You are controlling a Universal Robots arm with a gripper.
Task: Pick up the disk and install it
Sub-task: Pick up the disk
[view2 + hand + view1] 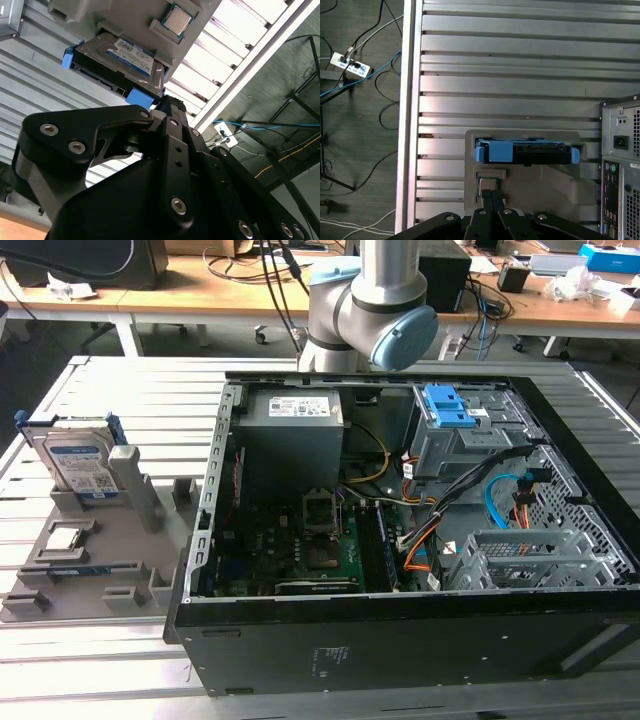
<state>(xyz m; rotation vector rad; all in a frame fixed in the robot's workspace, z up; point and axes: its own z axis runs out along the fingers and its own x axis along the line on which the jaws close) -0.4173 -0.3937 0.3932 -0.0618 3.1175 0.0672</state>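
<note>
The disk [80,462] is a silver-grey drive with a white-and-blue label and a blue frame. It stands on edge in a grey holder [90,565] at the exterior view's left, outside the computer case. In the first wrist view the disk [527,152] is seen edge-on, and in the second wrist view the disk [125,56] shows its labelled face. My gripper [492,193] hangs some way from the disk with its black fingers together and nothing between them. The second wrist view has the gripper [169,104] pointing toward the disk's blue corner.
The open computer case [215,540] lies at the exterior view's right of the holder, with a grey drive cage with blue latches [447,412] inside. A small square processor chip [65,537] rests on the holder. The case's rear panel [620,150] stands beside the holder.
</note>
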